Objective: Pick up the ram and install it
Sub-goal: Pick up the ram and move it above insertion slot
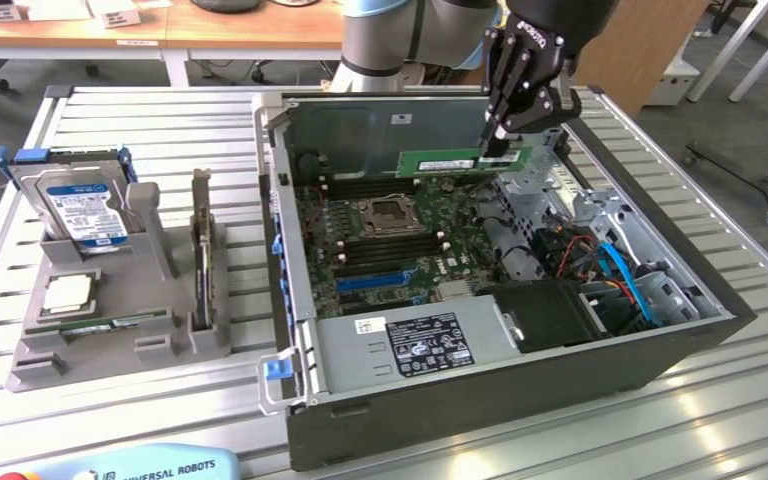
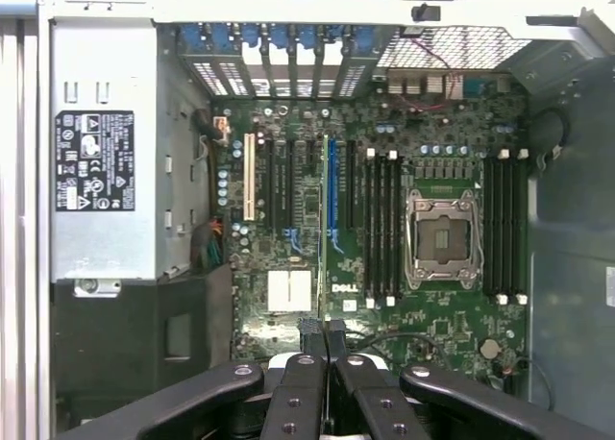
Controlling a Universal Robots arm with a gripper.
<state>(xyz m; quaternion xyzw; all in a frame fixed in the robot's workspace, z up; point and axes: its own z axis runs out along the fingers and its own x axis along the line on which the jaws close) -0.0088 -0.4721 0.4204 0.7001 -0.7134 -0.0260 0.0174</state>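
Observation:
The ram (image 1: 454,161), a thin green stick with a white label, hangs level above the back of the open computer case (image 1: 651,360). My gripper (image 1: 499,150) is shut on the stick's end at the exterior view's right. In the wrist view the black fingers (image 2: 306,349) meet on the stick's thin edge. Below them lies the motherboard (image 2: 288,185). Its long black memory slots (image 2: 382,224) run beside the processor socket (image 2: 444,238), and more slots (image 2: 507,224) lie on the socket's other side.
A grey holder (image 1: 157,245) stands on the exterior view's left. It carries a hard drive (image 1: 84,205), a square silver chip (image 1: 67,290) and an upright card (image 1: 201,250). Inside the case are the power supply (image 1: 404,340) and blue cables (image 1: 624,275). A pendant (image 1: 144,468) lies at the front edge.

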